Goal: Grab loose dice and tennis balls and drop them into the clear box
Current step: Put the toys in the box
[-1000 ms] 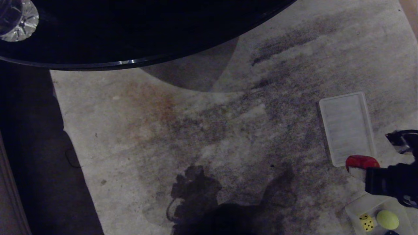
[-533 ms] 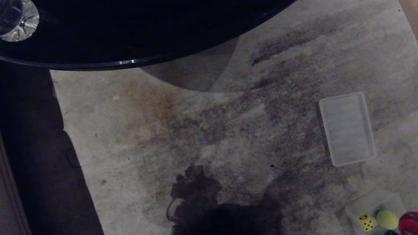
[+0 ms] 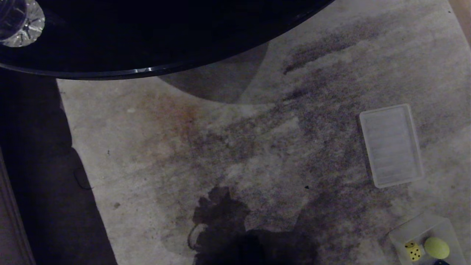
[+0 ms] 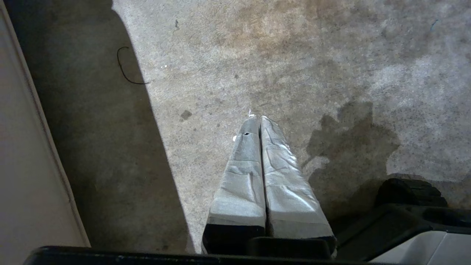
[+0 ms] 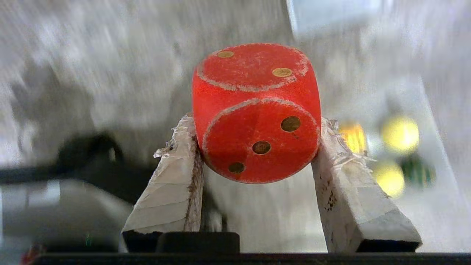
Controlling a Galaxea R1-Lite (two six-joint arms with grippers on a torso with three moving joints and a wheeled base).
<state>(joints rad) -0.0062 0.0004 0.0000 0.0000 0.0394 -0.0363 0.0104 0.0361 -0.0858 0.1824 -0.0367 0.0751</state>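
The red die, three-pip face toward the wrist camera, sat clamped between the right gripper's taped fingers. The left gripper, fingers pressed together and empty, hung over the carpet.

scuffed matt red die; translucent plastic clear box.

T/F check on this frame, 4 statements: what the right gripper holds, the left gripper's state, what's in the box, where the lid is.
1. The right gripper is shut on the red die. True.
2. The left gripper is open. False: its fingers are pressed together, holding nothing.
3. The clear box holds a yellow die and a tennis ball. True.
4. The lid sits on the box. False: it lies apart on the carpet.
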